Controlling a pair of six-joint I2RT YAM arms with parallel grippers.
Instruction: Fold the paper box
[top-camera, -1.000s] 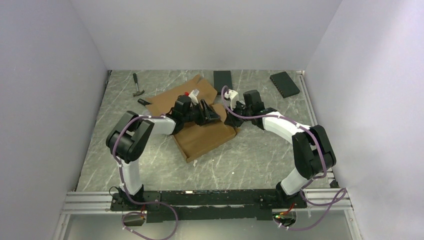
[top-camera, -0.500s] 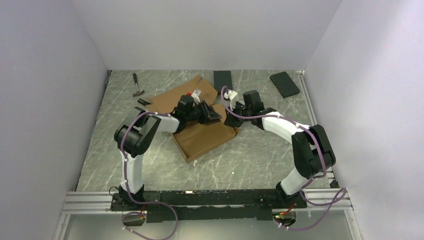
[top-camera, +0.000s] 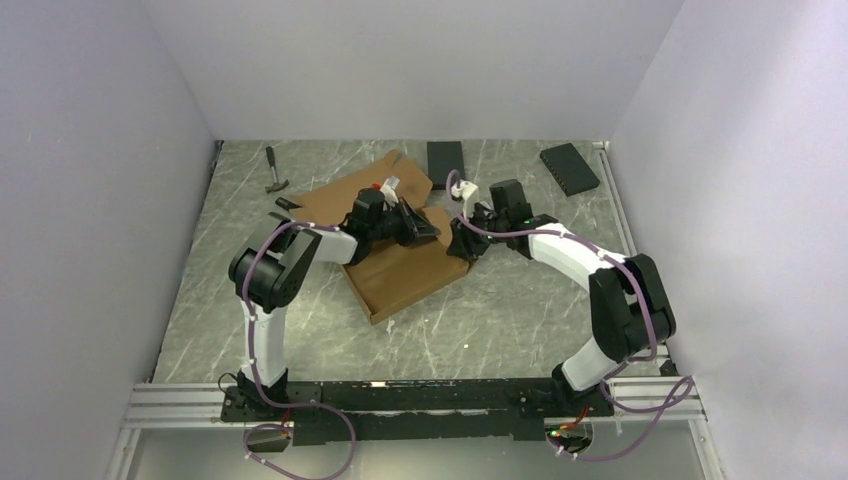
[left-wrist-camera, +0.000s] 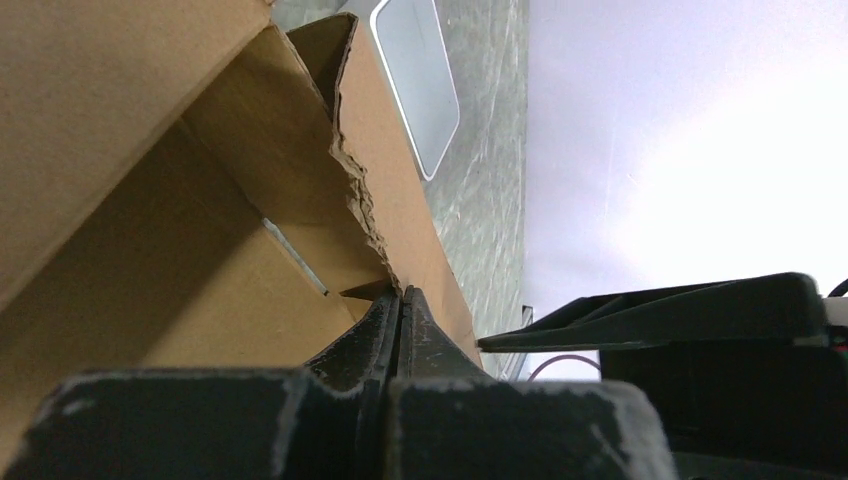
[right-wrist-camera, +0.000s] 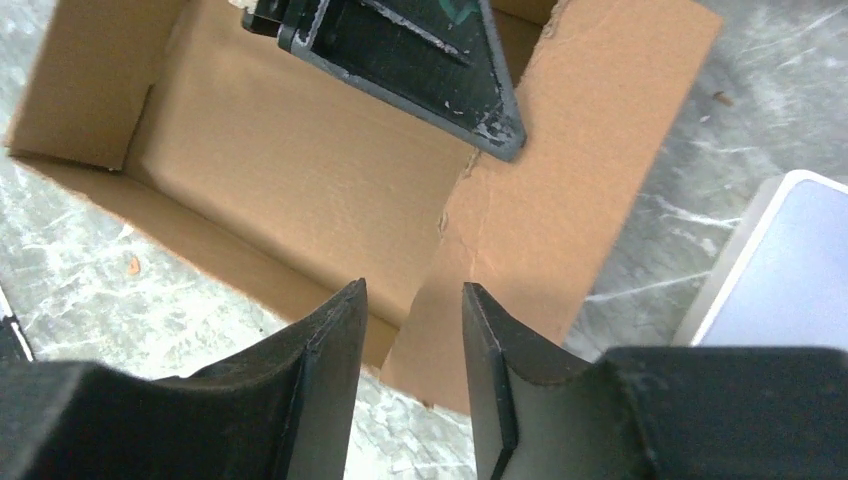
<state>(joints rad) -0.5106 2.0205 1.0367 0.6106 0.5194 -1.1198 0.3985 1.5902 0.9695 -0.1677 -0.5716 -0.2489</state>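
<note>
A hammer (top-camera: 275, 172) lies at the desk's (top-camera: 500, 320) far left. The left arm (top-camera: 270, 275) bends at the elbow and reaches rightward, low over the box (top-camera: 405, 270). The left tool (top-camera: 430, 232) has its fingers pressed together, their tips touching a torn cardboard edge inside the box's far right corner. The one box sits askew in the middle of the desk, its open tray nearer and a flat flap spread toward the far left. The right arm (top-camera: 575, 255) stretches leftward. The right tool (right-wrist-camera: 413, 290) has its fingers apart, one on each side of the edge of the box's right-hand flap. Two black slabs (top-camera: 446, 158) (top-camera: 570, 167) rest along the far edge, toward the right.
</note>
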